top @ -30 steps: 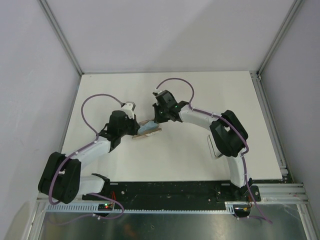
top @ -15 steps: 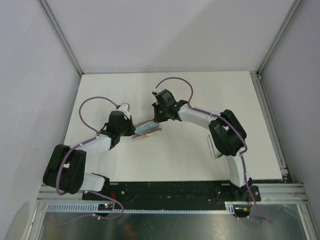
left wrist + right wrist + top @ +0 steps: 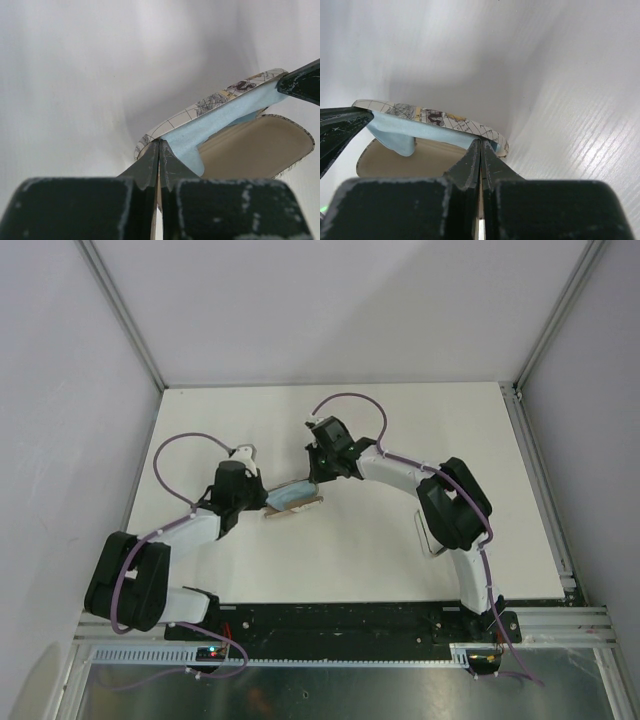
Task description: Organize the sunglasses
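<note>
An oval case point(image 3: 300, 507) with a map print outside and beige lining point(image 3: 255, 150) lies open at the table's middle. A light blue cloth point(image 3: 220, 117) stretches along it under the raised lid point(image 3: 445, 120). My left gripper point(image 3: 159, 142) is shut at the cloth's near corner, by the case's left end point(image 3: 272, 500). My right gripper point(image 3: 481, 142) is shut on the cloth's other end, under the lid rim at the case's right end point(image 3: 316, 480). The sunglasses are hidden.
The white table point(image 3: 400, 420) is bounded by grey walls and metal rails point(image 3: 540, 470). The right arm's elbow point(image 3: 455, 505) stands right of the case. A black base plate point(image 3: 340, 620) runs along the near edge.
The left arm's wrist has swung a little to the left and its elbow has drawn in. The cloth lies flatter over the case. The right arm has barely moved.
</note>
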`<act>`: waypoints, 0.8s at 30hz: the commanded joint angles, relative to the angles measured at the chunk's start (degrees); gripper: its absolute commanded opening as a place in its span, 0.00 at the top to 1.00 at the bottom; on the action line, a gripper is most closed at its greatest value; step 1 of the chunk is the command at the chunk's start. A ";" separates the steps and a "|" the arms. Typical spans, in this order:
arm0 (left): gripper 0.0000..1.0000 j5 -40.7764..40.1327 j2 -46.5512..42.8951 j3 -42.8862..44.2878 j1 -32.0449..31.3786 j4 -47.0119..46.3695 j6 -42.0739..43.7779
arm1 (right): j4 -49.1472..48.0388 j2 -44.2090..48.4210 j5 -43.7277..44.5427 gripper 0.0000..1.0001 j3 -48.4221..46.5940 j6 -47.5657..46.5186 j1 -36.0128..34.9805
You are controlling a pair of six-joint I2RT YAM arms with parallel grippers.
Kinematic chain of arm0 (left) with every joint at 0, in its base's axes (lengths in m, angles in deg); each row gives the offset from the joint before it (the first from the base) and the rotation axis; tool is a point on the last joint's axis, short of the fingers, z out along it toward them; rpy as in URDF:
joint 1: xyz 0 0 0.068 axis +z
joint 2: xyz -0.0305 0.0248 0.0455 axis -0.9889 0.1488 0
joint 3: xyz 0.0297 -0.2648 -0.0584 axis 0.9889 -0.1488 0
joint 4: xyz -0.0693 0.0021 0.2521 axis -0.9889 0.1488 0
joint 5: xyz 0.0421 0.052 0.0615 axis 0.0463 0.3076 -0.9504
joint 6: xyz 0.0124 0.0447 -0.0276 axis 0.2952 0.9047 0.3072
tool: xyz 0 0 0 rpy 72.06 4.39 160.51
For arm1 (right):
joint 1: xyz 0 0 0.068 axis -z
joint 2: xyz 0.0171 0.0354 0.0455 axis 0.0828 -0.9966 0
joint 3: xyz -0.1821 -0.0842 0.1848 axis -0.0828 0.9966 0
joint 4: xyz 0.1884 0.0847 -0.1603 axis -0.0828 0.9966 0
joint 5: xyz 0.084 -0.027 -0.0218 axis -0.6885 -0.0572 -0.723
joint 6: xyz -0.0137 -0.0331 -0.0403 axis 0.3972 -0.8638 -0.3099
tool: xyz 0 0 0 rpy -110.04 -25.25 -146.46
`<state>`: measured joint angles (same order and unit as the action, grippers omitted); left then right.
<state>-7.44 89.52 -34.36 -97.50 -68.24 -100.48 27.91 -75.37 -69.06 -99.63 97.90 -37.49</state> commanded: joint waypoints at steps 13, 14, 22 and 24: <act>0.94 -2.38 1.71 3.36 1.31 -1.50 -0.23 | 0.70 -2.77 -0.72 1.00 -5.20 -1.60 0.63; 0.94 -2.26 2.26 3.74 1.34 -1.50 -0.15 | 0.78 -3.05 -0.76 1.00 -5.47 -1.65 0.74; 0.93 -2.05 6.86 6.97 1.73 -1.30 0.05 | 2.01 -5.53 -1.20 1.00 -8.34 -1.80 1.72; 0.91 -2.05 8.64 8.49 1.79 -0.62 0.34 | 2.26 -6.25 -1.46 1.00 -9.16 -1.85 2.07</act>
<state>-8.89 95.84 -29.70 -96.51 -68.37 -100.46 29.33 -79.85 -70.07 -105.22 97.01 -36.22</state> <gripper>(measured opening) 0.074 0.009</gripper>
